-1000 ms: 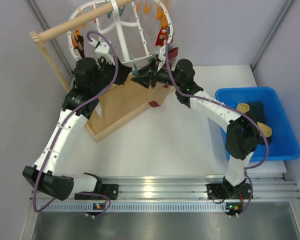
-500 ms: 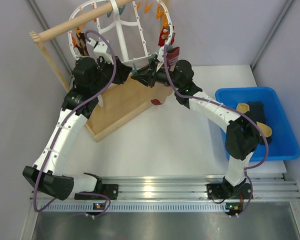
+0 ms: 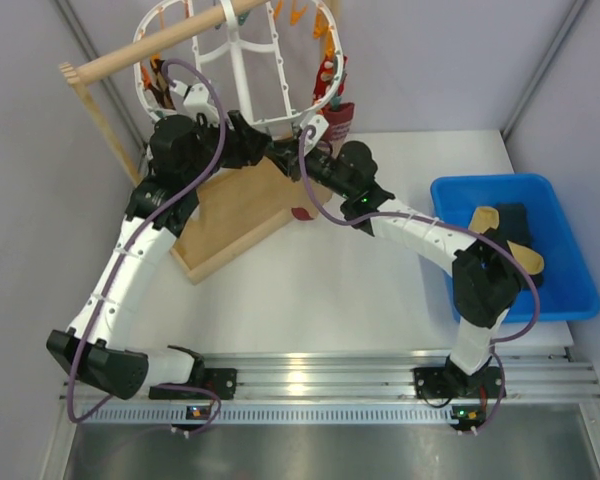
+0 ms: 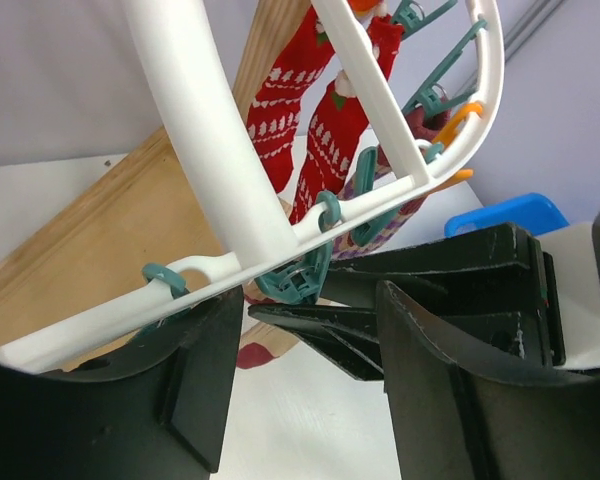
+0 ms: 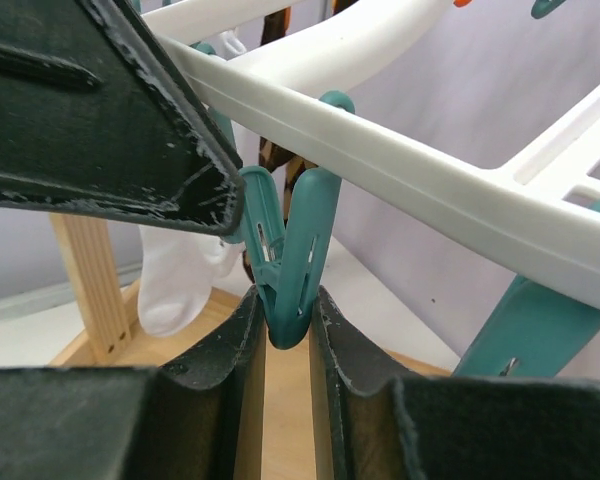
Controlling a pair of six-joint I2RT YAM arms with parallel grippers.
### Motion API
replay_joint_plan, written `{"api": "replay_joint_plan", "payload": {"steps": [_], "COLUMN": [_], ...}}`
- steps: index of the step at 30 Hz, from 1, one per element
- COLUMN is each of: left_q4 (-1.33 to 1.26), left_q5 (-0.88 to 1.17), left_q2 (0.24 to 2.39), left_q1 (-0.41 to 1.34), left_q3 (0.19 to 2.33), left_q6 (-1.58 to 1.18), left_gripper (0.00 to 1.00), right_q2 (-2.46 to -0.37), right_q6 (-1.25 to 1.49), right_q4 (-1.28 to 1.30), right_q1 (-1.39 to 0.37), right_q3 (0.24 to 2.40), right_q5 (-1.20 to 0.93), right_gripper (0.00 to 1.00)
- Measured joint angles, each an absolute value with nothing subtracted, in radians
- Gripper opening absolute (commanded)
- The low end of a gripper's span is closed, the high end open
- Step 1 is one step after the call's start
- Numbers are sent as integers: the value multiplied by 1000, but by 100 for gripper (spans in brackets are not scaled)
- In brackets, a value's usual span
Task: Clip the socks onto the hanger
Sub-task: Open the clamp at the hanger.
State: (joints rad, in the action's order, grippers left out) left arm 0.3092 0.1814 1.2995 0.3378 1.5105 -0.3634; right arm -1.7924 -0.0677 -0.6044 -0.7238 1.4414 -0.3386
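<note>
Ok so compared to a second ago the right arm is sitting further left now, tucked under the near rim of the hanger (image 3: 242,80). The left one is reaching in a bit more to meet it, so the two are basically nose to nose.

The right gripper (image 5: 285,320) is pinching the lower end of a teal clip (image 5: 288,250) that's hanging off the rim, fingers pressed against both sides of it. The left gripper (image 4: 310,340) is hovering just beside that same clip with its fingers spread and nothing in them, as far as I'm seeing.

Two red socks (image 4: 320,110) are already dangling from the hanger, and a white sock (image 5: 180,270) is hanging there too. The rest of the socks (image 3: 486,215) are lying in the blue bin (image 3: 490,180), well apart from the hanger.

So I'm guessing we're in the grab-the-clip step, with no sock at the clip yet. The next move is probably calling for one arm to fetch a sock from the bin and feed its cuff into the clip while the clip's being held steady.
</note>
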Motion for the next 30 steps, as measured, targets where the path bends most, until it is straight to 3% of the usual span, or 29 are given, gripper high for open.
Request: {"api": "replay_joint_plan", "payload": {"steps": [24,28,29,30], "left_q4": [316,317,317,316], "left_q5": [-9,-22,-24,-24], "left_q2": [1351,1351,1351,1351], "left_q1": [358,360,360,361], "left_q3": [1517,1518,1518,1520], "left_q6": [-497,-505,-508,-510], "left_gripper": [61,47,42,30], "right_q2": [-1792,-1792,-1792,-1792], "right_q6": [-237,-244,-245,-246], "right_q4": [-612,-620,-623,-625], "right_q1": [-805,-808,-808,-809], "right_q3": [1431,1422,1419,1419], "right_q5": [-127,-122,-122,-123], "right_gripper": [0,0,0,0]}}
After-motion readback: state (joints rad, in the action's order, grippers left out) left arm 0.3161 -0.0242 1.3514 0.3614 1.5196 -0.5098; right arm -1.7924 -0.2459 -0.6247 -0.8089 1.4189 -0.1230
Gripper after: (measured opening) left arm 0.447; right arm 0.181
